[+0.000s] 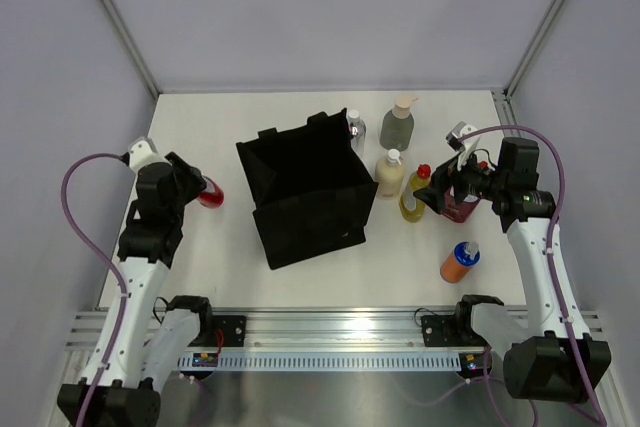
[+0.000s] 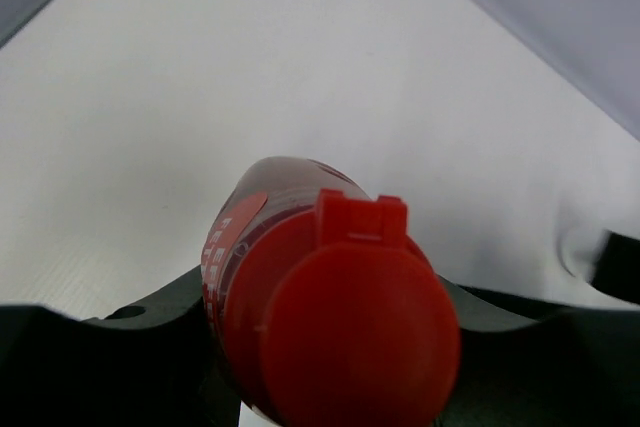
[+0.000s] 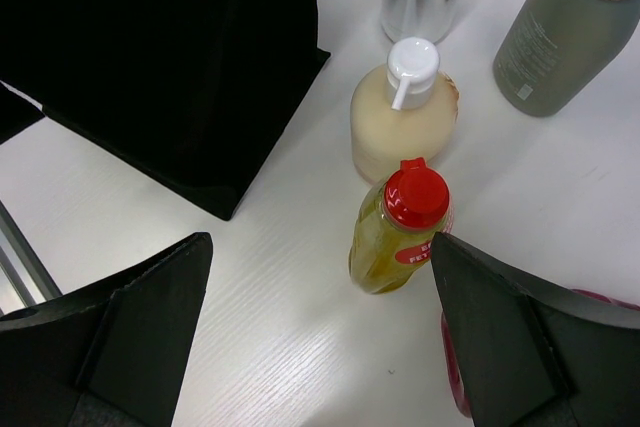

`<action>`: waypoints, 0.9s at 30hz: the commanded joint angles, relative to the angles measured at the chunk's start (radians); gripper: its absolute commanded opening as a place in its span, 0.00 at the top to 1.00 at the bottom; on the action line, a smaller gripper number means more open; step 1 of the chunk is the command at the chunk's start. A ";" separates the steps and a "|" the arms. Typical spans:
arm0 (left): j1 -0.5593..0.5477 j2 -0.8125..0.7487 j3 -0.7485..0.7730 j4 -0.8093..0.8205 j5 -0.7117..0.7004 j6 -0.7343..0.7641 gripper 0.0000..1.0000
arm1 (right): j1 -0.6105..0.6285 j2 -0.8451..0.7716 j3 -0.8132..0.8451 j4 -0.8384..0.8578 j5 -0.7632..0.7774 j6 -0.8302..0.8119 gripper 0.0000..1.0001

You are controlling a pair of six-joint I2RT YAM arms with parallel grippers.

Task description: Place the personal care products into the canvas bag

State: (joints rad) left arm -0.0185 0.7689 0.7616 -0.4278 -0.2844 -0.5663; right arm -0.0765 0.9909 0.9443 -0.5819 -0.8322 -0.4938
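Note:
The black canvas bag [image 1: 305, 187] stands open mid-table. My left gripper [image 1: 196, 190] is to its left, shut on a red bottle [image 1: 211, 194] held above the table; its red flip cap [image 2: 355, 337] fills the left wrist view between the dark fingers [image 2: 140, 347]. On the bag's right stand a clear silver-capped bottle [image 1: 356, 127], a grey-green pump bottle [image 1: 397, 124], a cream white-capped bottle [image 1: 390, 174] and a yellow red-capped bottle [image 1: 415, 192]. My right gripper [image 1: 447, 190] hangs open over the table beside the yellow bottle [image 3: 395, 232], above a dark red bottle [image 1: 464, 207].
An orange blue-capped bottle [image 1: 459, 261] stands near the front right, beside my right arm. Grey walls close the table on the left, back and right. The metal rail [image 1: 330, 332] with both arm bases runs along the near edge.

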 commanded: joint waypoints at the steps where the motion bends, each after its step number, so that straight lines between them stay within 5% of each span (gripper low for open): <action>1: -0.119 -0.060 0.133 0.127 0.042 0.029 1.00 | 0.000 0.008 0.019 0.002 -0.015 -0.019 0.00; 11: -0.331 -0.076 0.386 0.196 -0.009 0.101 1.00 | 0.001 0.058 0.011 -0.003 -0.013 -0.025 0.00; 27: -0.632 0.326 0.722 0.184 0.203 0.238 1.00 | 0.000 0.097 0.008 -0.010 0.010 -0.046 0.00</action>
State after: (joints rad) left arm -0.6144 1.0519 1.4315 -0.3874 -0.1463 -0.3630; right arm -0.0765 1.0866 0.9443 -0.5911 -0.8284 -0.5175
